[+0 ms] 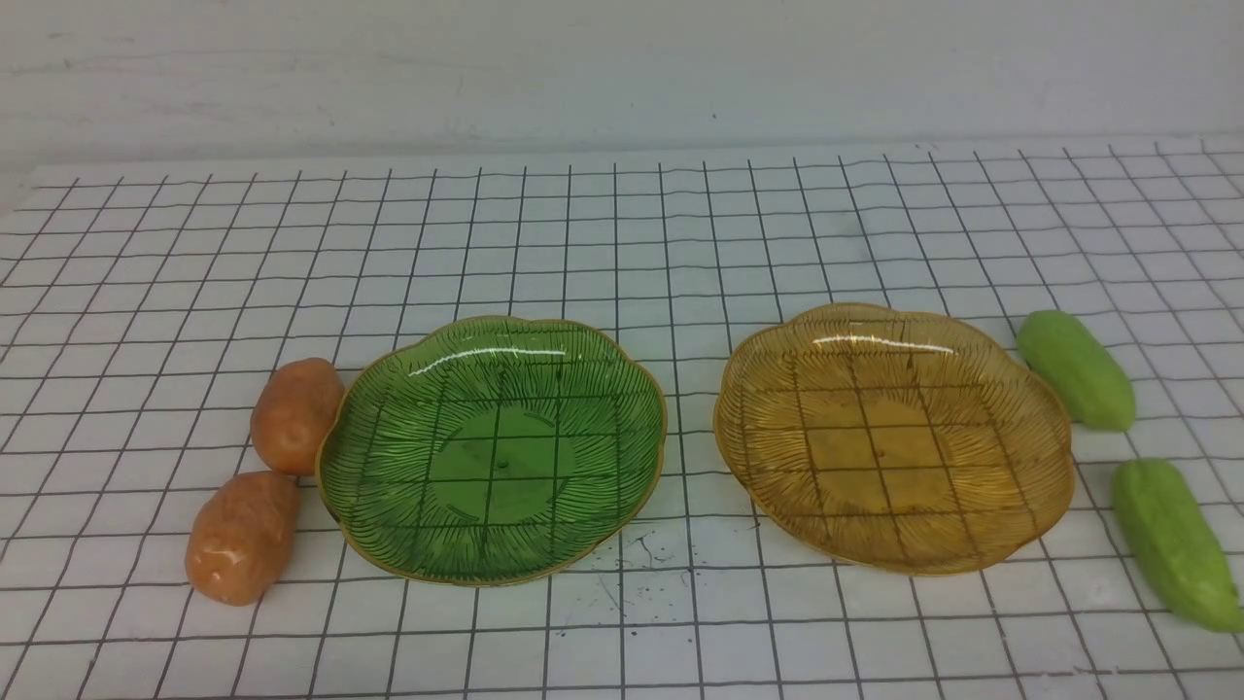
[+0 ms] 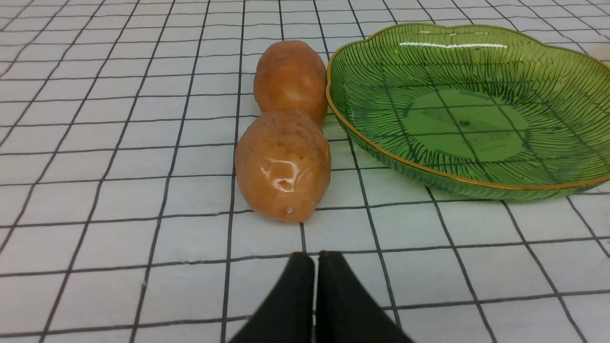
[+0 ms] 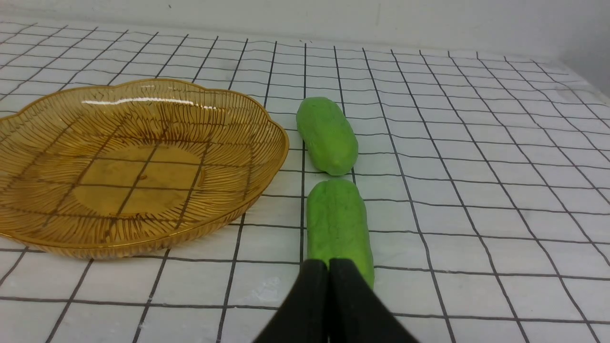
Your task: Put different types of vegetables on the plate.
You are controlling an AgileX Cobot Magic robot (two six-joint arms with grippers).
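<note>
I record a white gridded table and a pale wall. The potatoes lie beside the green plate, and the gourds beside the amber plate (the nearer gourd's end is hidden behind my right gripper). The left gripper and the right are pressed together, empty.

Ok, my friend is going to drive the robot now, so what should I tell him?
Left gripper: shut, empty, close to the near potato.
Right gripper: shut, empty, close to the near cucumber.
Near potato and far potato lie left of the green plate. Near cucumber and far cucumber lie right of the yellow plate.
Done: nothing; both plates are empty.
Left: all the vegetables need putting on a plate.
</note>
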